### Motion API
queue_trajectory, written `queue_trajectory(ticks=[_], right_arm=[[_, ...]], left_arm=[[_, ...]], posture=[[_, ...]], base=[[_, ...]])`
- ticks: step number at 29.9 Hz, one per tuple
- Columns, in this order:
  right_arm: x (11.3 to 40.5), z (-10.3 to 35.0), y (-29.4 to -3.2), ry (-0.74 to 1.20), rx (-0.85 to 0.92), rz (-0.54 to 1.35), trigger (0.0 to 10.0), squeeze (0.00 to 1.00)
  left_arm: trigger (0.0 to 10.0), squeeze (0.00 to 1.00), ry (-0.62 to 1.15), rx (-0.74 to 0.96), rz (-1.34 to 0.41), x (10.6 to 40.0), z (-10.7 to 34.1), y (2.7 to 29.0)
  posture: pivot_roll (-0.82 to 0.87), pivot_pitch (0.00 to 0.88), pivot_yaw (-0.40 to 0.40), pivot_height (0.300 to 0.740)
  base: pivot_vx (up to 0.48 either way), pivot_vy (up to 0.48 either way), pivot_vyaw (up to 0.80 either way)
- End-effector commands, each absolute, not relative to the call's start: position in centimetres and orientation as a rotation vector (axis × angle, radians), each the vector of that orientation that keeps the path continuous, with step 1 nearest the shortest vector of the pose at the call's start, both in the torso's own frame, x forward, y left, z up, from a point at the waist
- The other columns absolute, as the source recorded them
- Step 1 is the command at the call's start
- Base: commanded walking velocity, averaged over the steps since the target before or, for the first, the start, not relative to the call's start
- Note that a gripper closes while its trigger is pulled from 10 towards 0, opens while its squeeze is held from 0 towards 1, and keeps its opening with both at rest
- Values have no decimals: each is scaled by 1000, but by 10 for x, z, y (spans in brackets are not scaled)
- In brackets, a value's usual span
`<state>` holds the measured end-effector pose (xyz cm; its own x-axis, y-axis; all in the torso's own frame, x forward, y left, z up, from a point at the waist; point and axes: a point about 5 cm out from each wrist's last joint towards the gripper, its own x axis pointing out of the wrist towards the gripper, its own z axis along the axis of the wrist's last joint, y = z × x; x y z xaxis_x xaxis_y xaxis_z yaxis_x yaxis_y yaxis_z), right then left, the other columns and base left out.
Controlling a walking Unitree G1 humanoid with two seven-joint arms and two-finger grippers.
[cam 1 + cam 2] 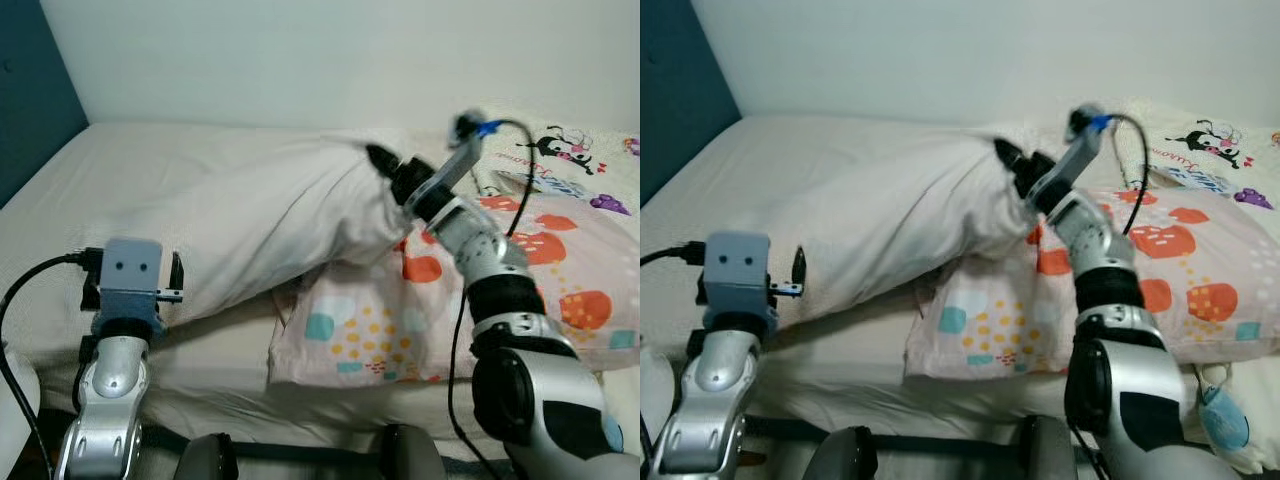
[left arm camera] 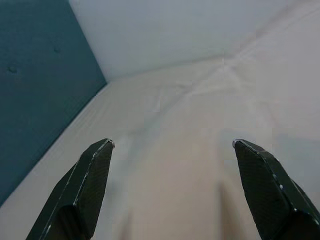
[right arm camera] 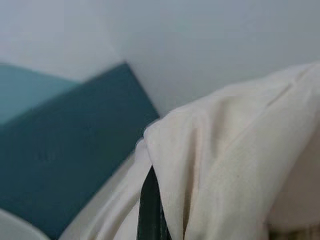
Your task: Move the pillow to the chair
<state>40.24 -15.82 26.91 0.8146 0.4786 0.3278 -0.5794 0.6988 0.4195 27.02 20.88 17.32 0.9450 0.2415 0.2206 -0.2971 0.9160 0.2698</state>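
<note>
A large cream pillow [image 1: 260,215] lies slanted across the bed, with its right end raised. My right gripper [image 1: 383,166] is shut on that raised corner, and bunched fabric [image 3: 230,160] covers its black finger [image 3: 149,210] in the right wrist view. My left gripper [image 2: 172,145] is open near the pillow's lower left end, beside the bed's front edge, and holds nothing. One of its fingers [image 1: 798,268] stands just off the pillow's edge.
A pillow patterned in orange and teal [image 1: 520,290] lies under the raised corner at the right. A cartoon-print pillow [image 1: 570,150] sits at the back right. The cream bed sheet [image 1: 150,150] stretches to a teal panel [image 1: 30,90] on the left and a white wall behind.
</note>
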Motion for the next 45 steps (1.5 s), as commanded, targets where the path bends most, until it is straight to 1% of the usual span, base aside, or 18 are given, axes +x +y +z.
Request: queue_trajectory(ticks=[1,5,12,16,18,20,22,26,27,28,30,32,33,35,40,41,42,45], right_arm=[[395,316,-169,-422,523,618,0,0],[388,333,-162,-484,512,666,0,0],[388,318,-160,-416,481,674,0,0],[377,280,-142,-273,449,754,0,0],[377,280,-142,-273,449,754,0,0],[369,262,-134,-217,457,775,0,0],[369,262,-134,-217,457,775,0,0],[363,242,-129,-163,473,771,0,0],[356,206,-126,-68,464,734,0,0],[353,192,-125,-30,454,719,0,0],[353,192,-125,-30,454,719,0,0],[340,163,-126,47,435,674,0,0],[340,163,-126,47,435,674,0,0],[329,141,-129,89,388,622,0,0],[321,133,-131,94,289,581,0,0],[321,133,-131,94,289,581,0,0],[321,134,-133,83,233,574,0,0],[319,133,-134,75,174,568,0,0]], left_arm=[[10000,0,-186,315,292,274,173,211],[10000,0,-199,317,303,276,176,212],[10000,0,-193,316,319,274,172,213],[10000,0,-181,318,324,272,168,215],[10000,0,-181,318,324,272,168,215],[10000,0,-177,316,323,271,167,215],[10000,0,-177,316,323,271,167,215],[10000,0,-172,310,318,273,165,214],[10000,0,-168,301,299,274,162,210],[10000,0,-167,297,291,274,161,208],[10000,0,-167,297,291,274,161,208],[10000,0,-143,280,262,269,153,203],[10000,0,-143,280,262,269,153,203],[10000,0,-101,236,227,261,141,193],[10000,0,-70,190,184,253,132,179],[10000,0,-70,190,184,253,132,179],[10000,0,-68,184,175,252,131,176],[10000,0,-66,176,170,250,131,175]], posture=[[66,0,-33,515],[68,0,-33,529],[68,0,-39,553],[66,0,-42,572],[66,0,-42,572],[59,0,-43,581],[59,0,-43,581],[52,0,-39,591],[53,0,-42,601],[53,0,-42,605],[53,0,-42,605],[48,0,-38,615],[48,0,-38,615],[46,0,-36,624],[51,0,-40,643],[51,0,-40,643],[53,0,-43,648],[54,0,-44,658]], base=[[0,0,0],[0,0,0],[0,0,0],[0,0,0],[0,0,0],[0,0,0],[0,0,0],[0,0,0],[0,0,0],[0,0,0],[0,0,0],[0,0,0],[0,0,0],[0,0,0],[0,0,0],[0,0,0],[0,0,0],[0,0,0]])
